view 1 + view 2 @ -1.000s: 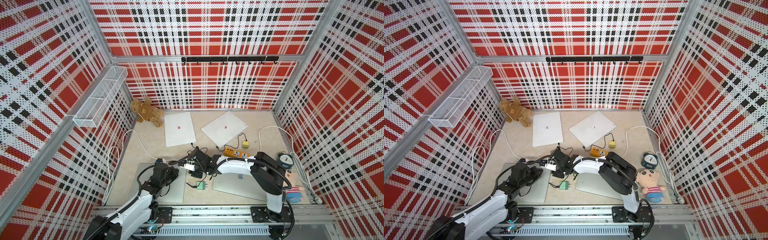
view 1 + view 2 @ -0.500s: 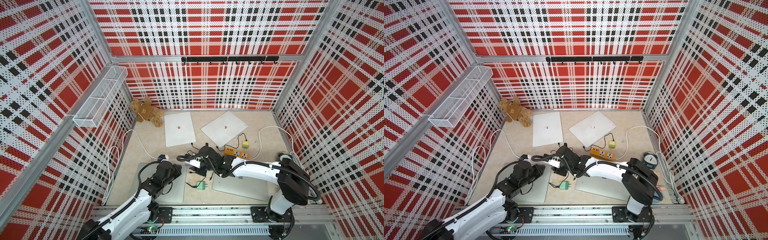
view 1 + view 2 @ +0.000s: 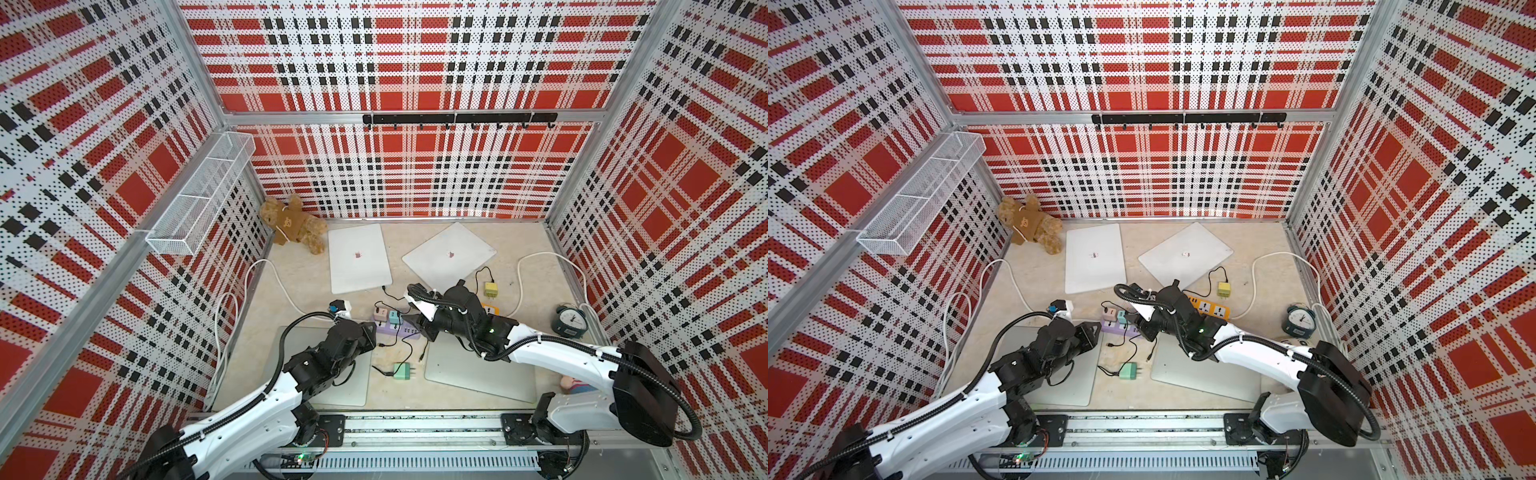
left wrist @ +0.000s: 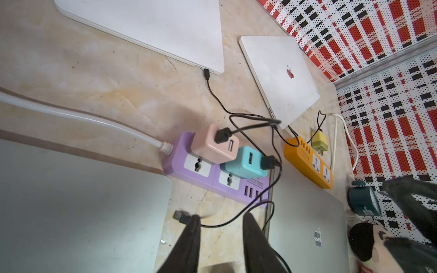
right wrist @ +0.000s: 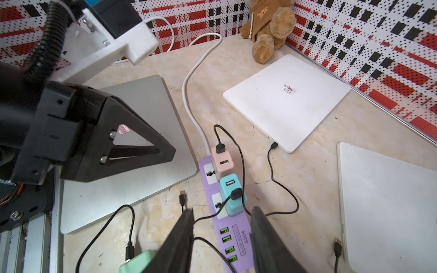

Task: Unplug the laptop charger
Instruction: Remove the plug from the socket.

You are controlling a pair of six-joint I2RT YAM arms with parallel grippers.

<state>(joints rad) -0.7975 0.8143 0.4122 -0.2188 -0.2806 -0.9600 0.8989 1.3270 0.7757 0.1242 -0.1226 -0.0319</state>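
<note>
Looks like you're basically there: the small black connector (image 4: pixel 181 215) on the free end of the thin black cable (image 4: pixel 268 162) from the teal charger cube (image 4: pixel 244 163) is lying loose on the beige marbled tabletop (image 4: pixel 106 89). It's just beside the edge of the closed grey laptop (image 4: pixel 78 208) on the left arm's side and not in any port, so I'd call that laptop unplugged. Your left gripper (image 4: pixel 222 218) sits right over that spot with its fingers moderately apart. Both tips are well above the connector and the cable, so it's holding nothing. Your right gripper (image 5: pixel 222 210) hovers over the flat purple power strip (image 4: pixel 177 153), also parted and empty. What's maybe left: the teal cube is still seated in the purple strip, and the pink charger cube (image 4: pixel 211 144) beside it feeds a cable that's plugged into a closed white laptop (image 4: pixel 153 26) at the back. I can't tell if that one's part of your job. Head count: four laptops (two white, two grey), two power strips (the purple one plus an orange power strip (image 4: pixel 305 160)) and four charger cubes. Pink and teal are plugged in, while a mint-green charger cube (image 3: pixel 402 371) and a yellow charger cube (image 4: pixel 319 143) lie loose.
</note>
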